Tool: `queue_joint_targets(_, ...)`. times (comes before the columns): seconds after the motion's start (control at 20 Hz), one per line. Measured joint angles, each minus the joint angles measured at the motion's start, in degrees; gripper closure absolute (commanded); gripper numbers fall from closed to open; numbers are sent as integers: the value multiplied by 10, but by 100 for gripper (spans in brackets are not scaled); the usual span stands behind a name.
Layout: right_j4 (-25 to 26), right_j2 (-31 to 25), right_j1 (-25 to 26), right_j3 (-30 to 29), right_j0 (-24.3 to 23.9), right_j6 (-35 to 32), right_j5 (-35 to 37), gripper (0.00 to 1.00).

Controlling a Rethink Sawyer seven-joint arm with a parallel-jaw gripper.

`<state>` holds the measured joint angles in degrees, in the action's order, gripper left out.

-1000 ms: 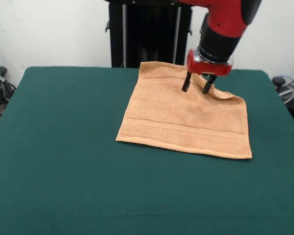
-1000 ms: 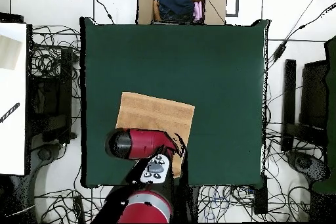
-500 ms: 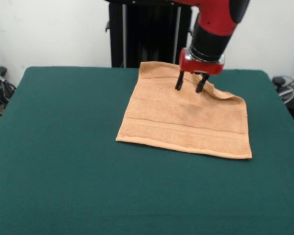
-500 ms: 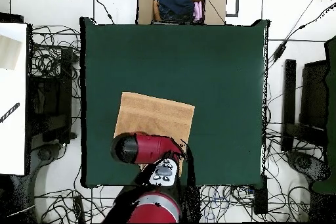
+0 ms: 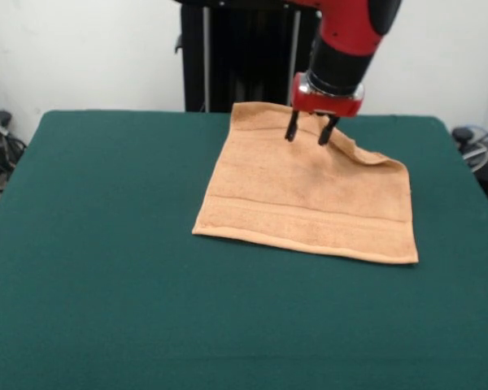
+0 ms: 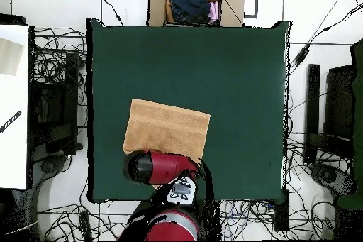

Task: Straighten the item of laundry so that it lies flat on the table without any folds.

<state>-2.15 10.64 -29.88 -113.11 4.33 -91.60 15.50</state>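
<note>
The gripper hangs just above the towel's far edge, fingers spread and holding nothing. The peach towel sits on the green table, mostly flat, with a raised fold at its far corner.

No text, label, brand or number can be read anywhere.
</note>
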Motion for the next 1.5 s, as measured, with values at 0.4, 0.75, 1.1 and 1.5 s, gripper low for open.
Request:
queue_joint_targets(0.4, 0, 0, 0, -19, 0, 0, -12, 0)
queue_joint_targets(0.75, 0, 0, 0, -30, 5, 0, -13, 0)
queue_joint_targets(1.1, 0, -1, -3, -31, 14, 0, -13, 0)
queue_joint_targets(1.5, 0, -2, -12, -31, 30, 0, -13, 0)
